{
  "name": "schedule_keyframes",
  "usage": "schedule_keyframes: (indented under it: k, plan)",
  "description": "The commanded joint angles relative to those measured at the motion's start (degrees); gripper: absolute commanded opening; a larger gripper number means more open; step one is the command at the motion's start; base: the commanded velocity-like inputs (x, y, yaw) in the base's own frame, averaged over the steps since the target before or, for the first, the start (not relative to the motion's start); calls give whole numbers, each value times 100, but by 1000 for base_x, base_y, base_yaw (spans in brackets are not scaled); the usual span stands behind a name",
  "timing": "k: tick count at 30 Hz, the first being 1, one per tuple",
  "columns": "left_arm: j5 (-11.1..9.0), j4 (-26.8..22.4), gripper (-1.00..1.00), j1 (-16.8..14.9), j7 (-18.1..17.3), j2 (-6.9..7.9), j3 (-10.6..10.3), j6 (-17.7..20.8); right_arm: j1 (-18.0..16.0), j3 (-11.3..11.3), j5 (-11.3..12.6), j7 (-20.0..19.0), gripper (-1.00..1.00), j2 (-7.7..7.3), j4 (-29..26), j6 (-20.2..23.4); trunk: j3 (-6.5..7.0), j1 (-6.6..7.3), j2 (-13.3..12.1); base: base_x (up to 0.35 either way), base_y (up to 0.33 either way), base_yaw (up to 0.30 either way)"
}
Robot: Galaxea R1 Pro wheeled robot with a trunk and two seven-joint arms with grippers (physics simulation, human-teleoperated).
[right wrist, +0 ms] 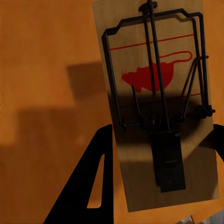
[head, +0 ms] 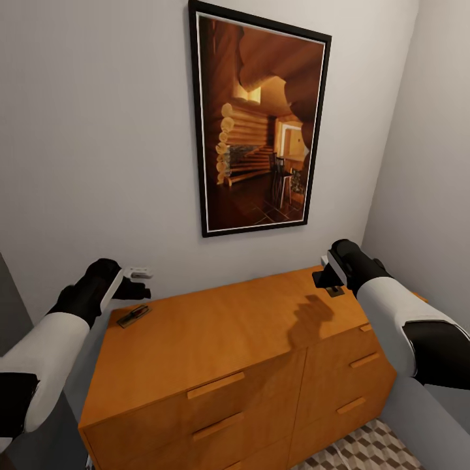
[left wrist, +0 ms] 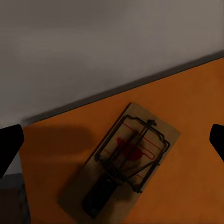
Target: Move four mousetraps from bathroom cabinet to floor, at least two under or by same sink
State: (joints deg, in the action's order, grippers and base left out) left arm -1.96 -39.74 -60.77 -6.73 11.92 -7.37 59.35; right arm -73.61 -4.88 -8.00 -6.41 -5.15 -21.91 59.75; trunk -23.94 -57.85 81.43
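From the head view, both arms reach over the cabinet, with one mousetrap lying at its top's left rear corner just below the left end effector. The right end effector hovers at the right rear corner over a second trap, and a patch of bathroom floor shows beside the cabinet.

The left wrist view shows the left trap flat between widely parted fingers.

The right wrist view shows the second trap lying between spread fingers, apparently ungripped (contact is unclear). Judging by this, nothing is placed yet; the other two traps remain unaccounted for.
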Motion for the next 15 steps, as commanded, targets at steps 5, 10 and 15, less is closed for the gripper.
schedule_keyframes:
  k: [5, 10, 15]
  plan:
    - [-16, 95, 100, -5, -2, 4, -28, 10, -4, -39, -44, -62, -100, -6, -6, 25, -7, 0, 4, 0, 0, 0]
    - [-20, 195, 100, -5, -33, -1, -28, 2, -4, -39, -44, -62, -100, -8, -6, 25, -7, 0, 4, 0, 0, 0]
    - [-23, 274, 100, -5, -48, -21, -31, -13, -4, -39, -44, -62, -100, -11, -6, 25, -7, 0, 4, 0, 0, 0]
